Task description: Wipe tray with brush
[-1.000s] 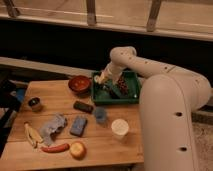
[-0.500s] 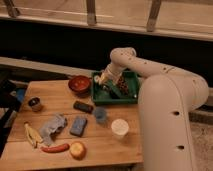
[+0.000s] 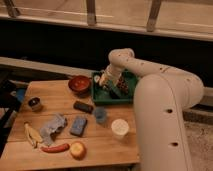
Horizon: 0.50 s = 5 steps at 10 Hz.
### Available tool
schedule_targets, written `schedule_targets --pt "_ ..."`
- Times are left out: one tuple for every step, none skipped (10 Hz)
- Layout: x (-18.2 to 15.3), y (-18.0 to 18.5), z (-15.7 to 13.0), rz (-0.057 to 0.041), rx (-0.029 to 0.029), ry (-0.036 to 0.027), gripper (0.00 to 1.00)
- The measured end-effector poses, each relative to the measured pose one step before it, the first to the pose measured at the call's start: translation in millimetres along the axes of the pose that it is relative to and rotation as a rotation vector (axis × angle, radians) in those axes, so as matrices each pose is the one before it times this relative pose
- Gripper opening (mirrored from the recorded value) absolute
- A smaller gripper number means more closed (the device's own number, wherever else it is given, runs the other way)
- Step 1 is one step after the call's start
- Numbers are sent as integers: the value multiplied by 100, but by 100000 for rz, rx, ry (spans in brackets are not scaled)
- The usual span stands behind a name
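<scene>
Green tray holds the brush, pale head at its left rear corner, and a reddish-brown lump; the gripper hangs over the tray's left part, jaws apart, just beside the brush; a red-brown bowl sits left of the tray.

A single camera looks down at a steep slant from above the near edge of the wooden bench. It faces a dark wall and a railing beyond the far edge. It stands at middle range and takes in almost the whole benchtop. The robot's white arm fills the right foreground, close to the lens. It reaches away to the tool, over the green tray at the bench's far side.
</scene>
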Motion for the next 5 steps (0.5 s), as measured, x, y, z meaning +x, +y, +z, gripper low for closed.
schedule_targets --pt "-198 -429 522 341 743 502 65" --pt "-174 -364 671 -292 718 616 65" --pt "-283 -388 698 -566 1148 415 65" --pt "-238 -223 502 -403 761 169 65" --pt "-206 -135 605 -498 623 396 65"
